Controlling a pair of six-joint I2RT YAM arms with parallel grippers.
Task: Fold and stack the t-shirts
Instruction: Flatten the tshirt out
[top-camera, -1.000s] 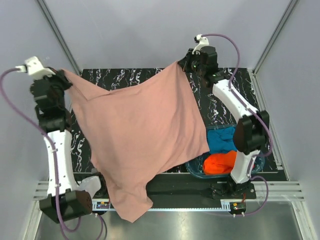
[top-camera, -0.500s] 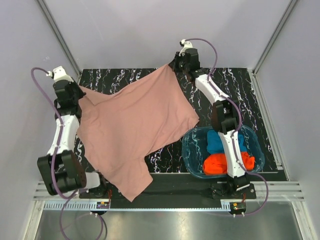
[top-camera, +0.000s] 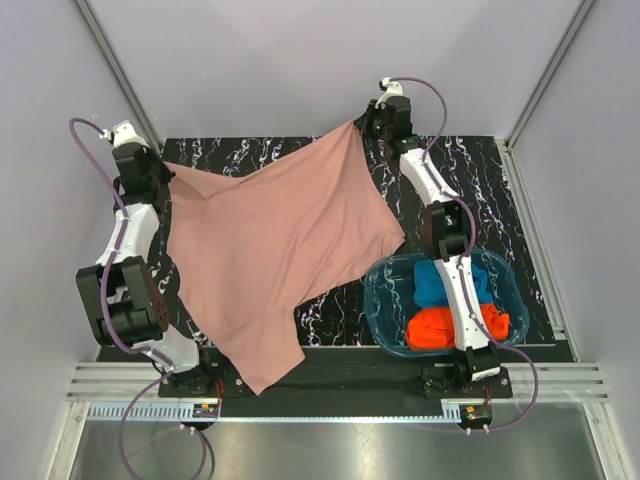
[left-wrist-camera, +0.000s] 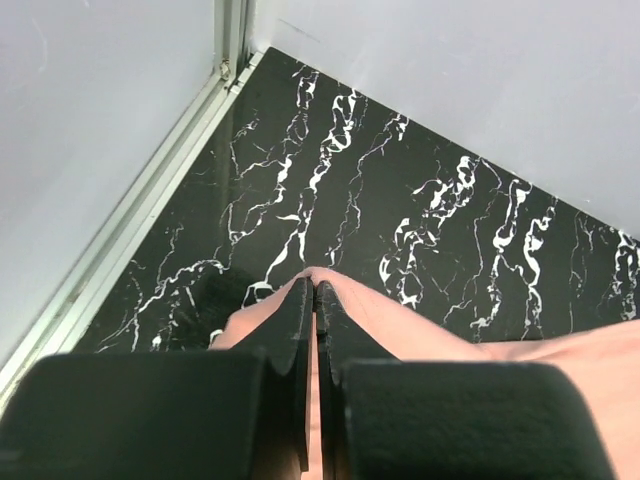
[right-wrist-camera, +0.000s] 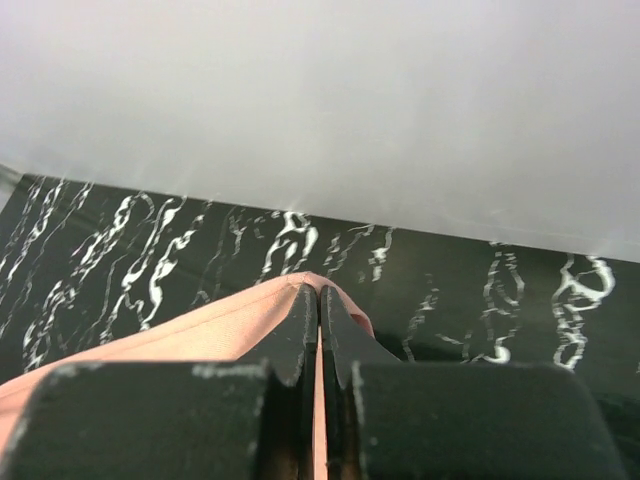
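At table (top-camera: 500, 170) rear, left tool (left-wrist-camera: 313, 286), right tool (right-wrist-camera: 319, 293) gripping pink t-shirt (top-camera: 280, 240), blue t-shirt (top-camera: 432, 285) part-hidden

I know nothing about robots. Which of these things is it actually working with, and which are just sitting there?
In the job:
- pink shirt, pinched at two corners by the left gripper and right gripper
- blue shirt
- orange shirt

Just there:
- tub, holding the blue and orange shirts
- table
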